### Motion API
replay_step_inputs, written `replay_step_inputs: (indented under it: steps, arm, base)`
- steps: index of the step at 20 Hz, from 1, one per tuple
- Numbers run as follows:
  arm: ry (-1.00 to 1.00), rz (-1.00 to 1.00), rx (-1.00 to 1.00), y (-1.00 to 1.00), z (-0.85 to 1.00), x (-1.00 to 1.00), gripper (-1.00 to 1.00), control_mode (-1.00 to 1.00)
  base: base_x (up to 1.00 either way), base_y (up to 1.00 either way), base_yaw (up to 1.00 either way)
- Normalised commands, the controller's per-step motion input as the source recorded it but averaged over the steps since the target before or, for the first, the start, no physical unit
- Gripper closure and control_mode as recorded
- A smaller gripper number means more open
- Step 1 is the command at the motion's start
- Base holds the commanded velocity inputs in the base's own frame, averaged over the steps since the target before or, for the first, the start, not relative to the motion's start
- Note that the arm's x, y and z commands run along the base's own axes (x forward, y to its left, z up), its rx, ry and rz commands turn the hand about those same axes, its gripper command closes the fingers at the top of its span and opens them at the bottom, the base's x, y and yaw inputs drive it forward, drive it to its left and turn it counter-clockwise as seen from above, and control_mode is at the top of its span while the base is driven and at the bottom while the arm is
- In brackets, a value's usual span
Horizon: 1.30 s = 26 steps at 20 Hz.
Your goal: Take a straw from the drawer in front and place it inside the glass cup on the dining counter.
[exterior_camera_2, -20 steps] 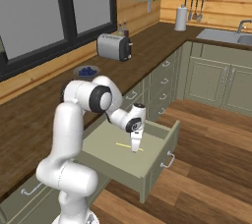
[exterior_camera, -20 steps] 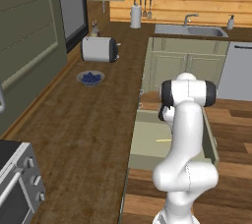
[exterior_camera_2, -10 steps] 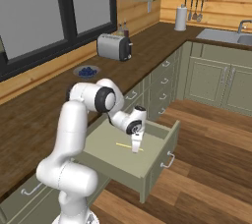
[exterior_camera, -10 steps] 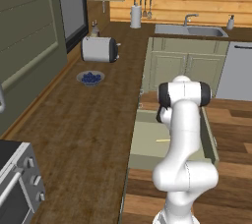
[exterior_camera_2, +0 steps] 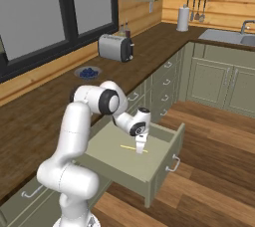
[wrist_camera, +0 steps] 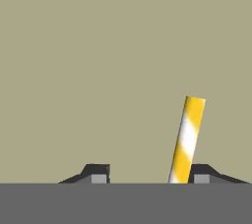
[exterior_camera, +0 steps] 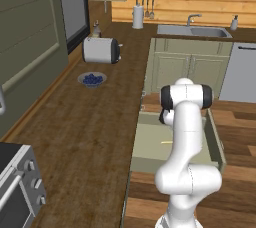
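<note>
Arm bent down into drawer (exterior_camera_2: 149, 169), gripper (exterior_camera_2: 141, 150) fingers apart astride straw (wrist_camera: 187, 139).

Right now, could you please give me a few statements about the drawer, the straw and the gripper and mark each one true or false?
1. The drawer is pulled open. True.
2. The straw stands upright in a cup. False: it lies flat on the drawer's floor.
3. The gripper is down inside the drawer, over the straw. True.
4. The straw sits centred between the fingertips. False: in the hand view it lies right beside one fingertip.
5. A toaster sits inside the drawer. False: it is on the worktop.
</note>
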Motion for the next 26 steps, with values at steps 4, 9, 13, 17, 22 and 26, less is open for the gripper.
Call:
replay_step_inputs:
  steps: [4, 9, 13, 17, 22, 26]
  arm:
    - [-0.12, -0.06, 0.0, 0.0, -0.56, -0.39, 1.0, -1.0]
    - [-0.14, -0.06, 0.0, 0.0, -0.49, -0.29, 1.0, -1.0]
    - [-0.08, -0.03, 0.0, 0.0, -0.12, -0.05, 1.0, -1.0]
    - [0.0, -0.02, 0.0, 0.0, 0.21, 0.0, 1.0, -1.0]
    - [0.0, -0.02, 0.0, 0.0, 0.77, -0.04, 1.0, -1.0]
    - [0.0, 0.0, 0.0, 0.0, 1.0, -0.24, 1.0, -1.0]
  base:
    - [0.0, 0.0, 0.0]
    - [0.0, 0.0, 0.0]
    - [0.0, 0.0, 0.0]
    - [0.0, 0.0, 0.0]
    - [0.0, 0.0, 0.0]
    - [0.0, 0.0, 0.0]
